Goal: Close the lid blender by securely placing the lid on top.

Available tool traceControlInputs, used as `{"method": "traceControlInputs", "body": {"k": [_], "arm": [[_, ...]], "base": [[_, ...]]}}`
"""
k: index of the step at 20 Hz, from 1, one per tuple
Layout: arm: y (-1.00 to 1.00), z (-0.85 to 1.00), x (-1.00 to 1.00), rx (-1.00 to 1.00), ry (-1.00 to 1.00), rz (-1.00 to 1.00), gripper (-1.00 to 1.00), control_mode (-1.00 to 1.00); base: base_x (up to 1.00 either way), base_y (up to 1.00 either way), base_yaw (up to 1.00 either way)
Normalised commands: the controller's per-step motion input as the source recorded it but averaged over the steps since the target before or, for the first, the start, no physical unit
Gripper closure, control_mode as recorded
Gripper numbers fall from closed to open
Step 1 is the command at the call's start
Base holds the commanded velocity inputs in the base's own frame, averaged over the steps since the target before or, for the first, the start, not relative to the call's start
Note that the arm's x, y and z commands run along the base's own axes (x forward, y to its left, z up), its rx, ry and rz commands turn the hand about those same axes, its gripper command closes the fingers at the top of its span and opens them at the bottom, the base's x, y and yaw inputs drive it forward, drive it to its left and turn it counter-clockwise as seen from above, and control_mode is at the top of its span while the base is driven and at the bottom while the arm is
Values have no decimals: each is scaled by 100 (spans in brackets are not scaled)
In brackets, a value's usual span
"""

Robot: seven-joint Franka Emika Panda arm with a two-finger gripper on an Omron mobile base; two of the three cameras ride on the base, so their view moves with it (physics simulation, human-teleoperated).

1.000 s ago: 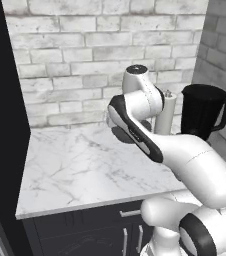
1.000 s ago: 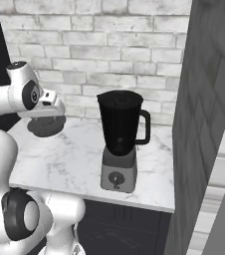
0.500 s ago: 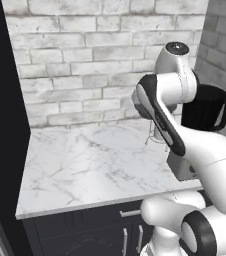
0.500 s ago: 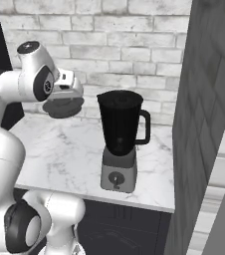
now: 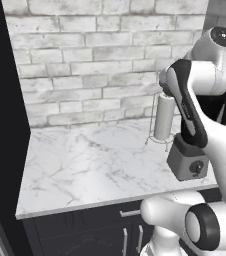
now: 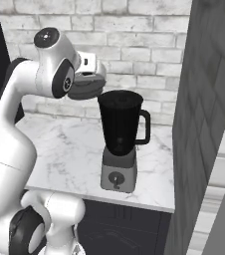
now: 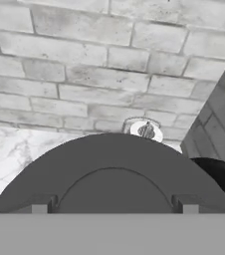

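Holding the lid (image 6: 87, 85), the gripper (image 6: 88, 74) sits in the upper left of the right base view, up in the air and just left of the blender (image 6: 121, 139). The lid is a dark, round disc, roughly level, hanging under the hand; its right edge comes near the rim of the jar's mouth but is above and to the left of it, not on it. The jar's mouth is uncovered.

Across the hand view the lid (image 7: 114, 174) spreads over the lower middle as a broad grey dome, with the two fingertips (image 7: 40, 206) showing as small grey blocks at its left and right lower edges, closed against it. The blender's dark rim (image 7: 223, 174) curves out from behind the lid at the lower right. Above the lid, the top of a paper-towel roll (image 7: 145, 130) stands against the brick wall (image 7: 84, 64).

From the left base view the arm covers most of the blender; its grey base with the round black knob (image 5: 189, 161) shows at the right middle of the frame, near the front edge of the marble counter (image 5: 85, 165). The roll (image 5: 164, 117) stands just behind and left of it, on its wire holder.
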Motion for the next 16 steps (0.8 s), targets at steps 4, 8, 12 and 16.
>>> {"method": "traceControlInputs", "body": {"k": [4, 8, 12, 16], "arm": [[-70, 42, 0, 0, -6, -3, 100, -100], [-65, 8, 0, 0, 0, -3, 100, -100], [-60, -5, 1, 0, 0, -1, 100, -100], [-48, -3, 3, 0, 0, 0, 100, -100]], "base": [[0, 0, 0], [0, 0, 0], [0, 0, 0], [0, 0, 0]]}}
